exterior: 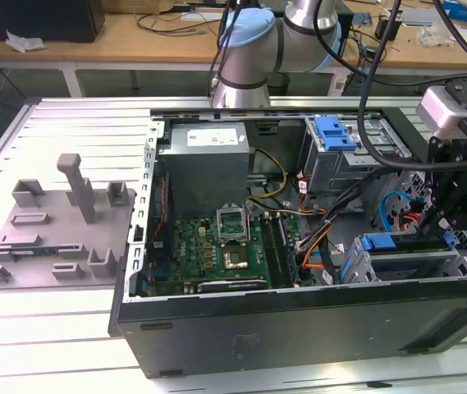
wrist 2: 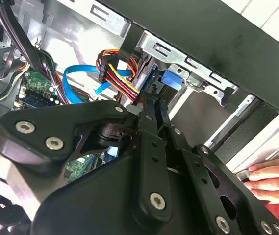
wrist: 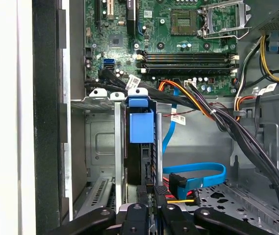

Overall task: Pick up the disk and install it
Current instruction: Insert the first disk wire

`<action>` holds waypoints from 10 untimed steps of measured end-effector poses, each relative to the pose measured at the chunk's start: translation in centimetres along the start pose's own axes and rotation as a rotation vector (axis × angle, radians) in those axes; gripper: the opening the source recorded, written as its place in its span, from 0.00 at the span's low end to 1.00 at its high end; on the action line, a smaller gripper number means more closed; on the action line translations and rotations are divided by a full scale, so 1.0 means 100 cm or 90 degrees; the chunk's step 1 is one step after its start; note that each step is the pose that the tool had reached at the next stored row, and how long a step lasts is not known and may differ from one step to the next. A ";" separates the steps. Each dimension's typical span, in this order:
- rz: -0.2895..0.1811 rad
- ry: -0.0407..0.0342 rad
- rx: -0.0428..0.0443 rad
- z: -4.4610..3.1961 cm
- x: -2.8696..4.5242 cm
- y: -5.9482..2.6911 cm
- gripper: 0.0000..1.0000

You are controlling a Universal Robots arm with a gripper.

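- The open computer case [exterior: 299, 328] lies on its side on a slatted white table [exterior: 52, 328], its interior facing up.
- A grey moulded fixture [exterior: 61, 230] sits on the table beside the case, on the exterior view's left.
- The robot arm [exterior: 254, 49] reaches over the case from the far side; its black gripper [exterior: 463, 205] hangs above the drive cage at the exterior view's right.
- Inside the case, a grey power-supply box [exterior: 204, 164] stands behind the green motherboard [exterior: 217, 254].
- A metal drive cage [wrist: 100, 142] sits along the near wall of the case.
- The disk [wrist: 140, 147] stands on edge in a slot of that cage, its blue carrier tab showing in the first wrist view and, beyond the fingers, in the second wrist view [wrist 2: 171, 81].
- The gripper's two fingers [wrist 2: 151, 122] lie pressed close together with no visible gap, pointing at the blue tab; whether the tips touch it cannot be told.
- A blue data cable [wrist: 198, 171] loops on the case floor beside the cage.
- A person's hand [wrist 2: 271, 178] rests at the edge of the table.
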State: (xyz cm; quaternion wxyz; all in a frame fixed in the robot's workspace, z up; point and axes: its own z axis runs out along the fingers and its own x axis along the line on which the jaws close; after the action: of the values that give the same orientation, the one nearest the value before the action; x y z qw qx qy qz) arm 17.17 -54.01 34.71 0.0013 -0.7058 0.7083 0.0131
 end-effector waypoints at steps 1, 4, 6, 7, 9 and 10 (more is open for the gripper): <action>0.000 0.0000 0.0000 0.0000 0.0000 0.0000 0.16; 0.000 -0.0001 0.0000 0.0001 0.0000 0.0000 0.16; 0.000 -0.0001 0.0000 0.0001 0.0000 0.0000 0.16; 0.000 0.0000 0.0000 0.0001 0.0000 0.0000 0.16; 0.000 -0.0001 0.0000 0.0024 0.0000 -0.0008 0.16; 0.000 0.0001 0.0000 0.0042 0.0000 -0.0009 0.16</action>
State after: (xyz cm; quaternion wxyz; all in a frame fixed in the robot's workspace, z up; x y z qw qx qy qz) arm 17.25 -54.00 34.29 0.0012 -0.7058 0.7083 0.0131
